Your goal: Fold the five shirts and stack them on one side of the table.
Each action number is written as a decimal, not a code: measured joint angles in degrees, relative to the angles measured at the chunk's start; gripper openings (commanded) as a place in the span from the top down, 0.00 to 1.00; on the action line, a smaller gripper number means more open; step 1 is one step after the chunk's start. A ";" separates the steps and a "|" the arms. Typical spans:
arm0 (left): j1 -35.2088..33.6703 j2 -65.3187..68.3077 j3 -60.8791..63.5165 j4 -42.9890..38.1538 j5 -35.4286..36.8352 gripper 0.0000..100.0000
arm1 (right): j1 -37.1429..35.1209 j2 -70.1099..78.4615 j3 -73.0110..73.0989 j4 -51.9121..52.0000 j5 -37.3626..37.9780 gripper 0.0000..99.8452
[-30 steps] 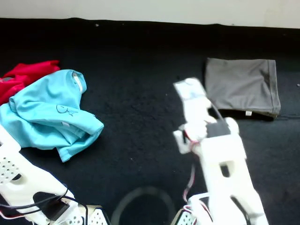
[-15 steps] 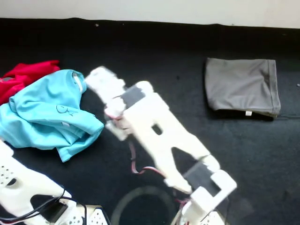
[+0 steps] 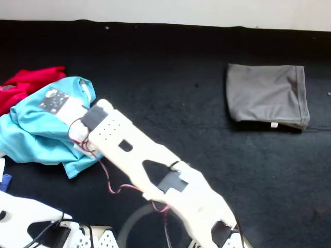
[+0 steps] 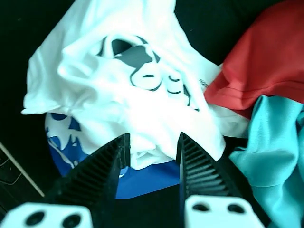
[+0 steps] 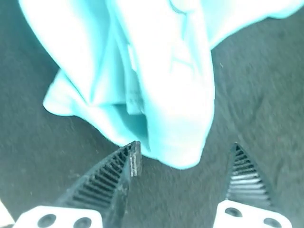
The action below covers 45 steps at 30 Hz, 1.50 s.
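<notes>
So I'm hovering my right pincer (image 5: 185, 149), jaws wide open, over the crumpled cyan shirt (image 3: 36, 134) lying against the red shirt (image 3: 31, 80) on the surface (image 3: 170, 93), and I'm worrying about pinching bunched layers and dragging both.

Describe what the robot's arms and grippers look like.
Both arms are white. The right arm has cut-out openings, black blocks and loose red wires; the left arm trails black cables. The left gripper and right gripper are black and ridged, on white bases.
</notes>
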 measured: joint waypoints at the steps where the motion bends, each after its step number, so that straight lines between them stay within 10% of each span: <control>1: -1.14 0.00 0.00 0.00 -0.26 0.83 | -0.26 1.32 -1.23 0.09 0.00 0.71; 8: -8.09 0.00 0.00 0.00 -2.81 0.83 | -0.35 11.25 -7.47 0.09 0.00 1.00; 26: -11.60 0.18 22.15 -5.01 -12.40 0.83 | 16.44 16.53 -37.10 16.44 0.00 0.99; 34: -2.20 0.18 38.95 -23.30 -12.31 0.83 | 22.51 10.55 -42.99 19.08 0.00 0.99; 45: 20.84 0.35 34.02 -27.34 6.59 0.83 | 23.38 -32.00 0.00 19.08 0.09 0.99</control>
